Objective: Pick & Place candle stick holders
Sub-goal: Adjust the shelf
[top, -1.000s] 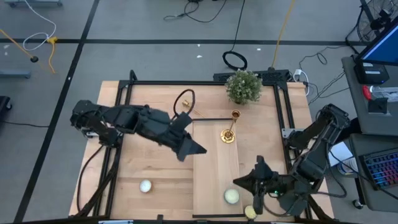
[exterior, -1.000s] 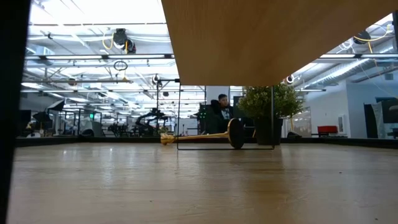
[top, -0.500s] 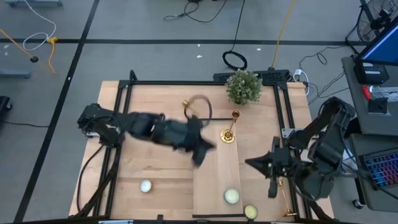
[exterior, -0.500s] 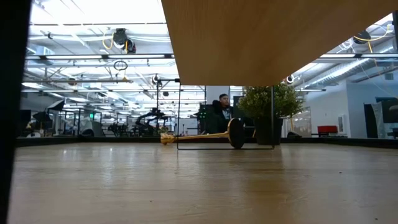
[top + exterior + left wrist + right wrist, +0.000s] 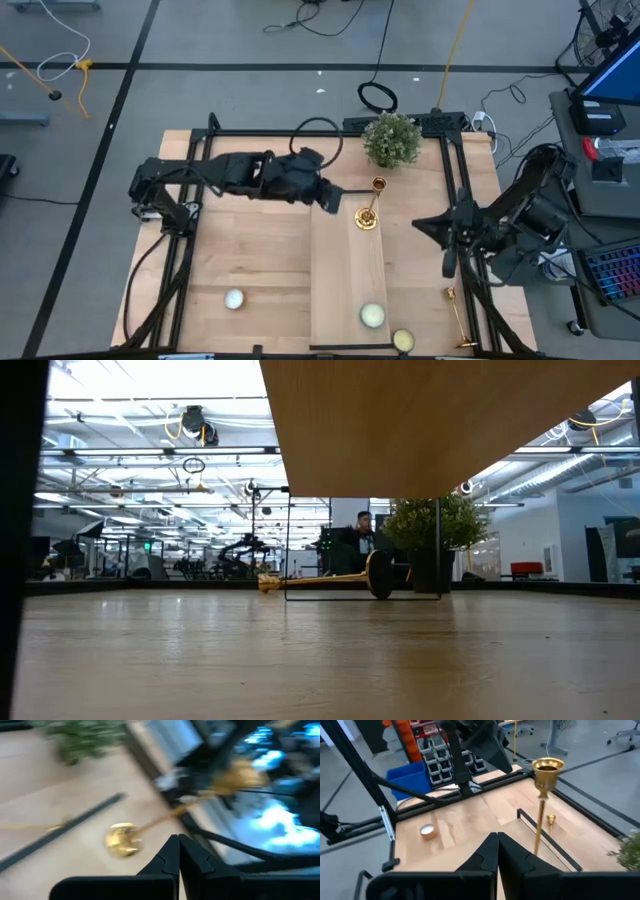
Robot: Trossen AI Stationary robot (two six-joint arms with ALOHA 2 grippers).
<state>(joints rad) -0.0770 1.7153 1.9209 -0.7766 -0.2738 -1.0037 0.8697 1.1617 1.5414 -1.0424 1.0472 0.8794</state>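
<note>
One gold candlestick (image 5: 367, 205) stands upright on its round base on the middle board; it also shows in the right wrist view (image 5: 540, 805) and in the left wrist view (image 5: 121, 839). A second candlestick (image 5: 330, 581) lies on its side at the far part of the table. A third (image 5: 460, 322) lies on its side by the near right corner. My left gripper (image 5: 326, 196) is shut and empty, just left of the upright candlestick. My right gripper (image 5: 448, 250) is shut and empty, to the right of it.
A potted plant (image 5: 391, 138) stands at the far edge. Three round pale candles (image 5: 233, 298), (image 5: 372, 315), (image 5: 403, 340) lie along the near edge. A black frame (image 5: 455, 170) borders the table, and a thin dark bar (image 5: 547, 839) crosses it by the upright candlestick.
My left gripper has swung toward the table's right and then toward the far edge, ending beside the upright candlestick. My right gripper has gone from the near edge toward the far and right edges, uncovering the candlestick that lies by the near right corner.
</note>
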